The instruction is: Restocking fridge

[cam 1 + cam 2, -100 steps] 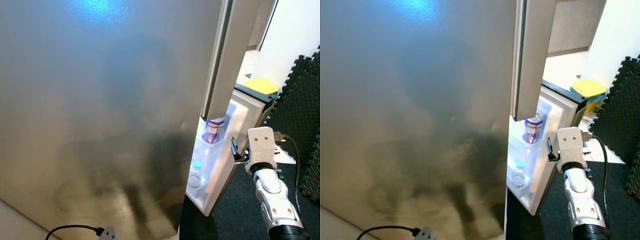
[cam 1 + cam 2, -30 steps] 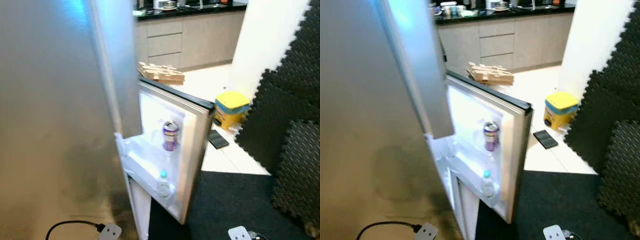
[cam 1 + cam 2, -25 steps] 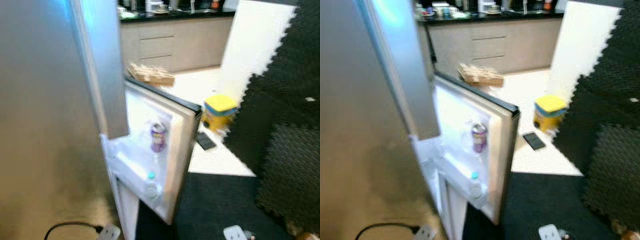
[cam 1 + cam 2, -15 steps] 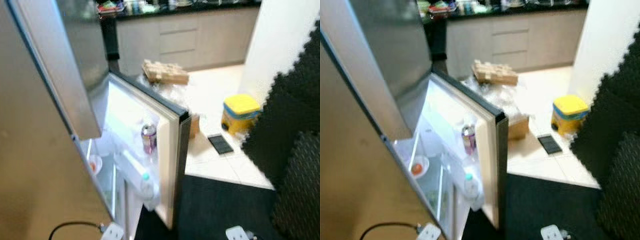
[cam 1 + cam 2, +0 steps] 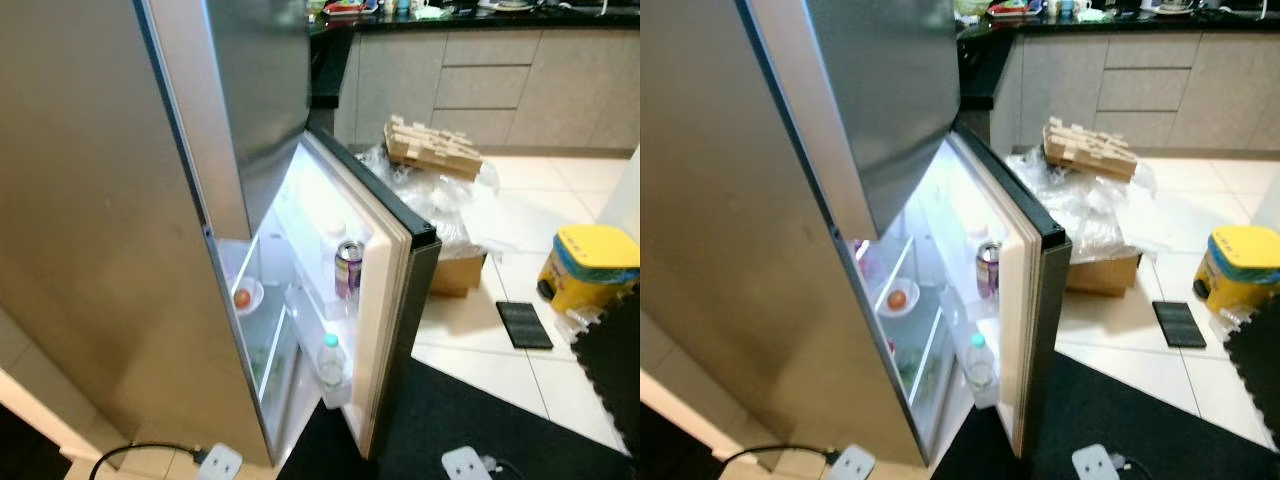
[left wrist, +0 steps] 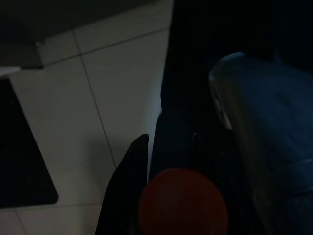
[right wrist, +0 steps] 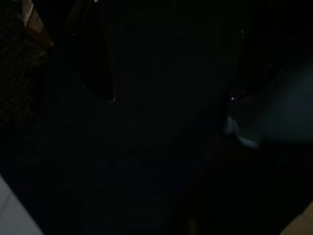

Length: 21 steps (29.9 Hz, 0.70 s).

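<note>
With the fridge door [image 5: 385,300] standing open beside the lit shelves, the left pincer [image 6: 166,161] grips a red round item [image 6: 183,203], which I judge must next go inside; the right pincer's state I cannot tell.

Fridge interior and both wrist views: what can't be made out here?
- Fridge shelves: mostly hidden in the eye views by the upper door and side panel; a bowl with something orange shows.
- Can label: too small to read.
- Red round object between the left gripper's fingers: too dark, cut by the frame edge.
- Right wrist view: nearly black.
</note>
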{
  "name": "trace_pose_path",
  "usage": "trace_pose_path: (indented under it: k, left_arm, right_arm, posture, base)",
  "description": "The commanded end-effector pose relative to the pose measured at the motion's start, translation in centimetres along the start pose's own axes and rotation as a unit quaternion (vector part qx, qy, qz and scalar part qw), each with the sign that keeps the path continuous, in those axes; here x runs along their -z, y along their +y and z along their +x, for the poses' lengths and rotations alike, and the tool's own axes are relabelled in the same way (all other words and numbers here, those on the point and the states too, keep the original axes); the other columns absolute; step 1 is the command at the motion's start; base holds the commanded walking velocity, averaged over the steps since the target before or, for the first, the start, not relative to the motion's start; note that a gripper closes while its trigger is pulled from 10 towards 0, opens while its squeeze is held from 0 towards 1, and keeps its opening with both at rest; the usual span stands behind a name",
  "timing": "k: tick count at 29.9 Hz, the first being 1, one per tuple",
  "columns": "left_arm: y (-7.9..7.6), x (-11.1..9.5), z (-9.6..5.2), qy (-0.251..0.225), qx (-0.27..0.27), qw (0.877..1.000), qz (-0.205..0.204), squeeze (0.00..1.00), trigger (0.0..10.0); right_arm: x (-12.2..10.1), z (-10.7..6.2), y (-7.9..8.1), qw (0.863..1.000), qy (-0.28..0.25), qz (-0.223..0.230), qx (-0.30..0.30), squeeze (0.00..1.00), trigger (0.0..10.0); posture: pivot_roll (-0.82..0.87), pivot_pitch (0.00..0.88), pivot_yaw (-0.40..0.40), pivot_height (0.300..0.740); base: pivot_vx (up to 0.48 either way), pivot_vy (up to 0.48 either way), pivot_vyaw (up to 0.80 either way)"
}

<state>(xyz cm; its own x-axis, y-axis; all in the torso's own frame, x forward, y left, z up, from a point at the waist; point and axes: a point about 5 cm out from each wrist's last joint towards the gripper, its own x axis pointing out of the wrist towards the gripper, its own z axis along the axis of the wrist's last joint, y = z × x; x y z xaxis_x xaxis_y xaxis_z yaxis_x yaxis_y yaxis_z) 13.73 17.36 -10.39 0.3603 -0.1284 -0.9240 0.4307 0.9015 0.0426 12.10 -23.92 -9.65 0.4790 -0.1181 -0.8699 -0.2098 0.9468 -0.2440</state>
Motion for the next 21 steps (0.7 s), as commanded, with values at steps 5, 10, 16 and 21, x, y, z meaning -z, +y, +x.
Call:
trace_pose_path:
  k: [5,10,16,21]
  left_arm:
    - [-0.6,1.0,0.0,0.022,0.012,1.000,-0.002,0.00,10.0]
    - [-0.6,1.0,0.0,0.022,0.012,1.000,-0.001,0.00,10.0]
    - [-0.6,0.9,0.0,0.021,0.017,1.000,0.002,0.00,10.0]
    - [-0.8,0.9,0.0,0.021,0.019,1.000,0.001,0.00,10.0]
  right_arm:
    - [-0.6,0.1,0.2,1.000,-0.008,-0.006,-0.005,0.00,10.0]
    - [-0.9,0.2,0.3,1.000,-0.014,-0.013,-0.006,0.00,10.0]
    - [-1.4,0.3,0.2,0.999,-0.022,-0.022,-0.005,0.00,10.0]
    - [-1.6,0.3,0.1,0.999,-0.025,-0.026,-0.006,0.00,10.0]
  posture:
    - [-0.04,0.000,0.030,0.740]
    - [-0.04,0.000,0.032,0.740]
    - [-0.04,0.000,0.030,0.740]
    - [-0.04,0.000,0.027,0.740]
  base:
    - [0.000,0.000,0.79]
    - [0.000,0.000,0.79]
    - [0.000,0.000,0.79]
    - [0.000,0.000,0.79]
